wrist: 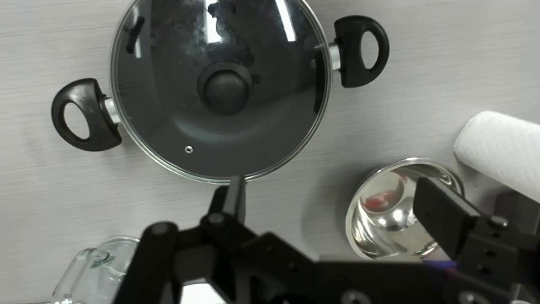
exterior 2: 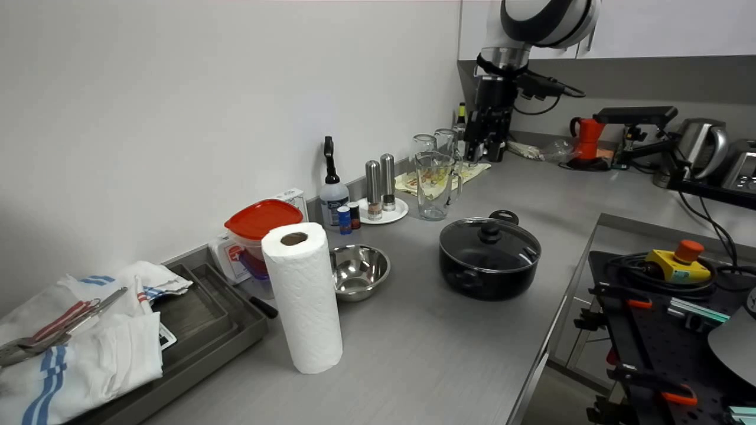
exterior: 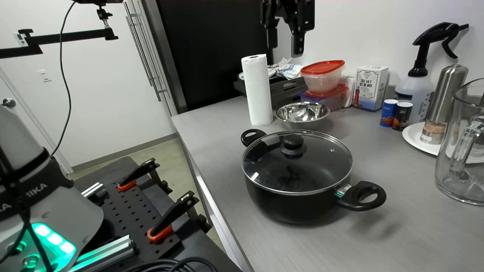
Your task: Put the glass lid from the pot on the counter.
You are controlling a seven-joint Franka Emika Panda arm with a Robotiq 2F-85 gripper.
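Observation:
The glass lid [exterior: 314, 170] lies on the black pot [exterior: 291, 207], with its metal rim around the pot's top and its black knob up. Both show in both exterior views, with the lid [exterior 2: 466, 245] on the pot [exterior 2: 487, 284]. In the wrist view the lid [wrist: 253, 135] fills the upper middle, and the pot [wrist: 90, 116] shows by its two handles. The pot stands on the grey counter [exterior: 423, 245]. My gripper [exterior: 285, 47] is open and empty, high above the counter. It also shows in an exterior view [exterior 2: 484, 153] and the wrist view [wrist: 331, 183], its fingers wide apart.
A steel bowl [exterior: 302, 113] and a paper towel roll [exterior: 258, 90] stand close to the pot. A glass pitcher [exterior: 463, 151], steel grinders [exterior 2: 373, 183], a spray bottle [exterior 2: 334, 195] and red-lidded containers [exterior: 323, 75] stand along the wall side. A tray with towels [exterior 2: 195, 360] lies farther along.

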